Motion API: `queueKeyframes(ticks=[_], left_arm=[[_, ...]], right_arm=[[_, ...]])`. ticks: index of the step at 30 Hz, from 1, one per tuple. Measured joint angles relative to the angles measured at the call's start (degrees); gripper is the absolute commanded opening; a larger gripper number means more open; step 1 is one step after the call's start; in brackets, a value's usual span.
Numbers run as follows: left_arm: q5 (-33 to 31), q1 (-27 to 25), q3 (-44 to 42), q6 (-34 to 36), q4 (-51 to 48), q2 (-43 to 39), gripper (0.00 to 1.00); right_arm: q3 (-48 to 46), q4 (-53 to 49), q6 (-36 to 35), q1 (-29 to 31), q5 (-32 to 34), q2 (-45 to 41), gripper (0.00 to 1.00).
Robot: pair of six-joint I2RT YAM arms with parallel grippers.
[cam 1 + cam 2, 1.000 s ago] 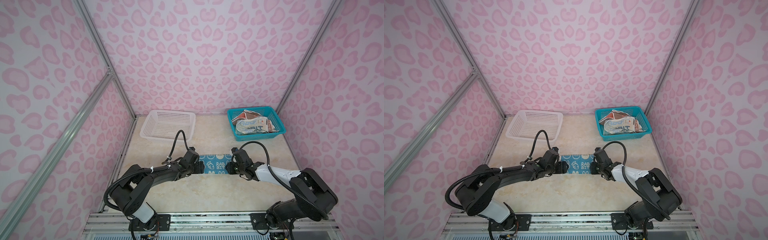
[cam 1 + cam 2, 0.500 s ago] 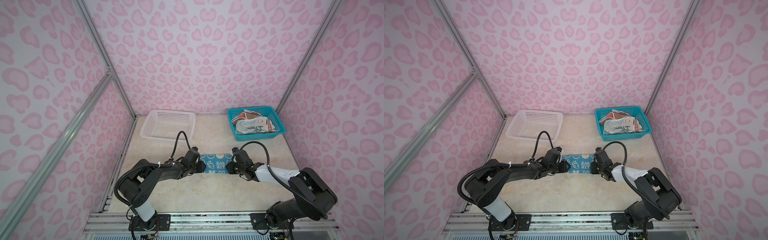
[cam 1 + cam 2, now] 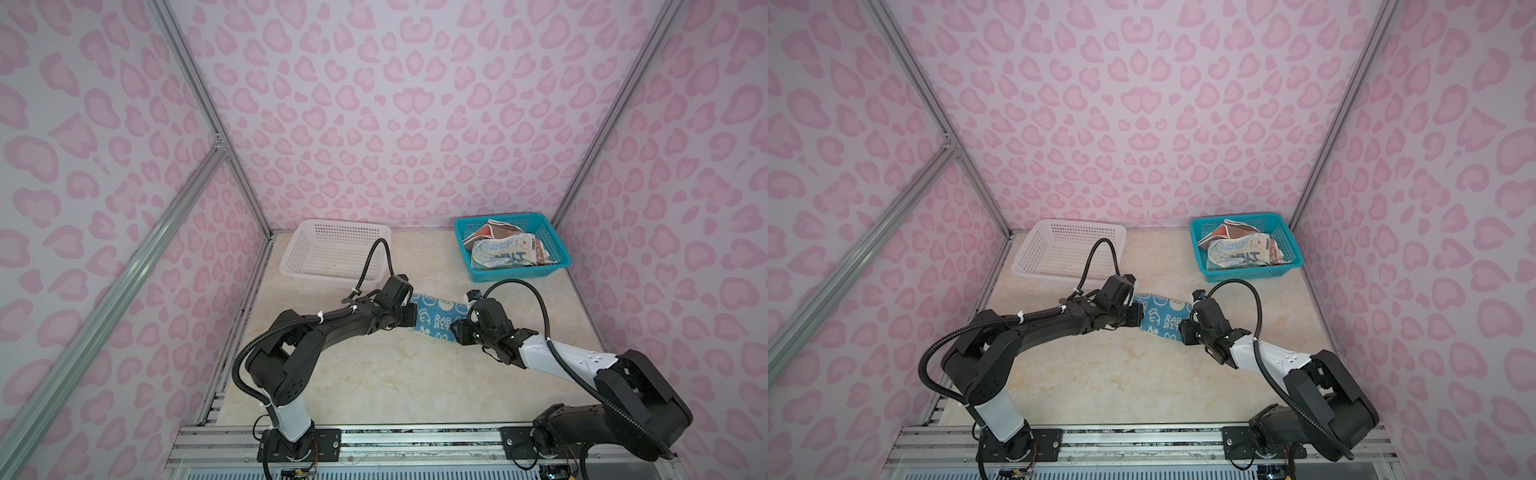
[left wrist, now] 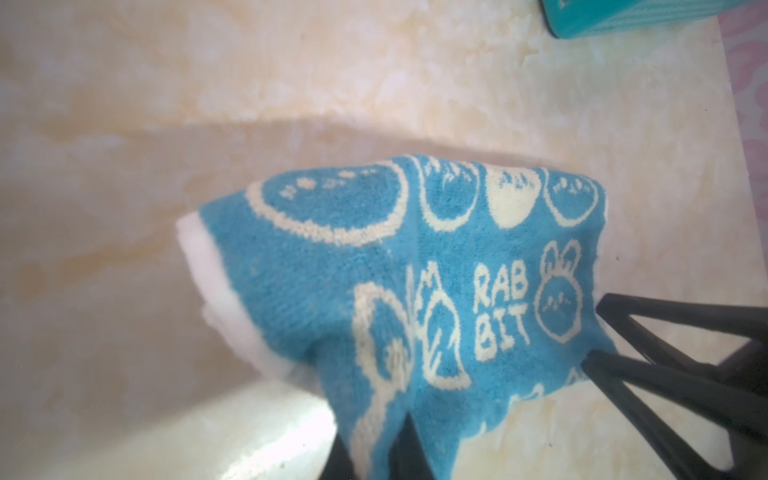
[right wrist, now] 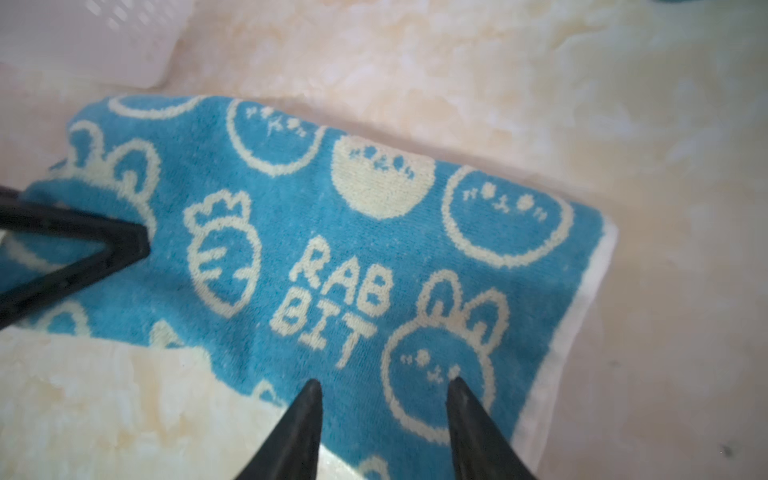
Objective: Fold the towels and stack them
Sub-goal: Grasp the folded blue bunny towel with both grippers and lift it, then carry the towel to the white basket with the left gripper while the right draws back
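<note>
Listing contents, folding station, both arms in shot:

1. Blue rabbit towel: mid-surface, btw the two grippers, lying at a slant. "RAB BIT" lettering faces up and white edging runs along one short end. In the left wrist view the cloth looks bunched and raised where it is pinched.
2. Left gripper: closed on the towel end nearer the white basket, w/ cloth nipped btw its fingers.
3. Right gripper: fingers stand apart over the opp. end of the same towel, either side of a rabbit face. Tips poss. touching the pile, but the wrist view doesn't settle it.
4. White basket: back left of surface, just behind the left gripper.
5. Teal basket: back right. Holds crumpled towels, an orange-brown one w/ white edging at the rear and a pale one w/ blue letters in front.
</note>
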Motion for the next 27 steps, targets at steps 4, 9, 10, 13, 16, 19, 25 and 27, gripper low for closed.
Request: queueKeyframes(ticks=[4,9,10,13,16,19,25,27], left_arm=[[-2.0,3.3,12.3,4.8,-9.6,3.7,0.03],[-3.2,8.6,26.6,10.0,-20.3,8.3,0.03],[-3.2,9.7,29.6,10.9,-22.5,9.4,0.03],[-3.0,12.6,36.6,13.1,-27.5,11.7,0.03],[-1.6,15.7,42.6,14.9,-31.2,13.6,0.03],[-1.0,18.3,46.5,16.5,-34.2,14.7,0.03],[0.2,24.0,50.8,19.2,-39.1,16.1,0.03],[0.1,26.1,50.8,19.8,-40.2,16.2,0.03]], right_arm=[[-1.0,1.1,-2.4,0.0,1.2,-4.1,0.51],[-4.1,3.1,-3.7,0.0,1.7,-6.8,0.51],[-4.5,3.3,-3.8,0.1,1.9,-6.8,0.51],[-5.1,4.2,-3.9,0.5,2.3,-5.8,0.51],[-5.1,5.3,-4.3,1.1,2.3,-4.1,0.51],[-5.1,5.4,-4.3,1.5,2.4,-2.5,0.51],[-4.5,6.6,-4.6,1.8,2.3,-0.2,0.51],[-4.2,7.3,-4.9,1.9,2.1,0.7,0.51]])
